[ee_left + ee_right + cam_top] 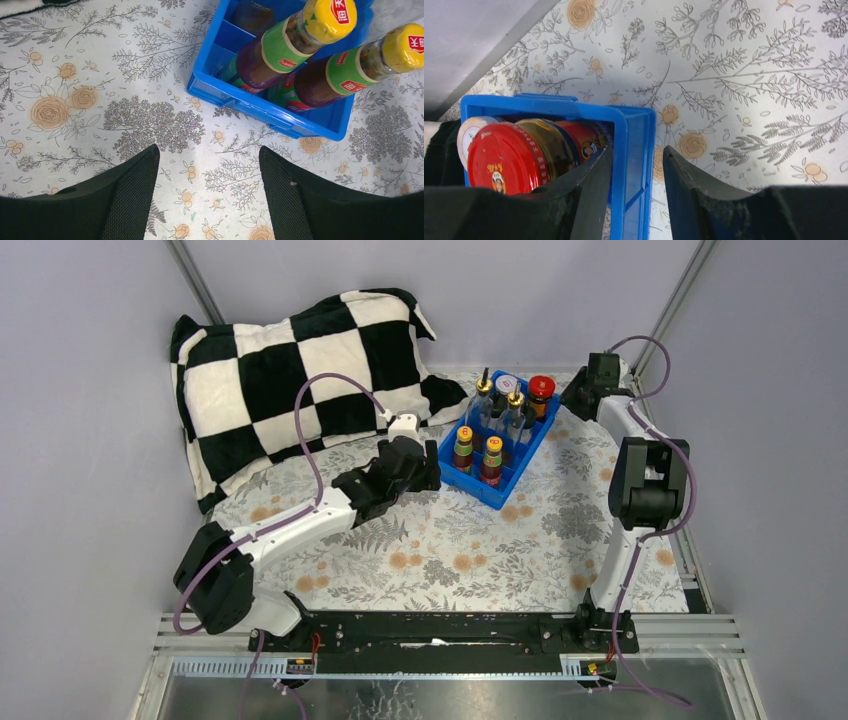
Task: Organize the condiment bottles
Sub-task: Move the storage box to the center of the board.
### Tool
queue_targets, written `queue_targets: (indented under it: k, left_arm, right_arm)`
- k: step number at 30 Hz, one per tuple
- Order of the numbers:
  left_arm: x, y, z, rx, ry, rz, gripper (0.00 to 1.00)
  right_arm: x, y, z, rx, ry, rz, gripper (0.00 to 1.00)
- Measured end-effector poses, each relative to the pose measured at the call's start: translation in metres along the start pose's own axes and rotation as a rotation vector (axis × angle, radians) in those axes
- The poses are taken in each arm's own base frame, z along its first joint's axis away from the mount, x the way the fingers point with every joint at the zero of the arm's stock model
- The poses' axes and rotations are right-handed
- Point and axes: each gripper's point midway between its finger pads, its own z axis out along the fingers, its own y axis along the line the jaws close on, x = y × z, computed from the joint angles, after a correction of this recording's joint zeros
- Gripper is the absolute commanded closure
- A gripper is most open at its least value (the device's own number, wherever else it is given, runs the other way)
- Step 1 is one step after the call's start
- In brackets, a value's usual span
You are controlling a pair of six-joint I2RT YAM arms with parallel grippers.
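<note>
Tray (480, 490) right of table (450, 550) centre. Sauce bottles (478, 452) in its near compartments, spouted bottles (500, 410) behind them, jars (541, 390) at the far end (side by side). Pillow (300, 370) back left.

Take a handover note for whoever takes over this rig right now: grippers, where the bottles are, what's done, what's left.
Left gripper: open, empty, above the cloth beside the blue tray.
Right gripper: open, astride the tray's far corner wall.
In the tray: two yellow-capped sauce bottles, two gold-spouted bottles, red-lidded jar, white-lidded jar. Shakers not clearly visible.
Done: no bottle seen outside the tray.
Left: confirm shakers, probably pull arms back.
</note>
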Motion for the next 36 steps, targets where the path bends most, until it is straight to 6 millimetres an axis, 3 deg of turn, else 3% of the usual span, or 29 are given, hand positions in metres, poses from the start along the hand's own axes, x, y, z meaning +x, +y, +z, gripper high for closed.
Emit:
queue_targets:
  k: [12, 19, 36]
  left_arm:
    - [0.002, 0.004, 0.004, -0.013, 0.008, 0.001, 0.23]
    - [0.001, 0.004, 0.005, -0.013, 0.004, -0.002, 0.23]
    - [-0.003, 0.004, -0.003, 0.0, -0.012, -0.012, 0.24]
  right_arm:
    - [-0.001, 0.011, 0.021, -0.041, 0.021, 0.0, 0.55]
    - [0.001, 0.011, 0.023, -0.043, 0.028, 0.001, 0.75]
    - [0.01, 0.013, 0.027, -0.086, -0.011, 0.023, 0.86]
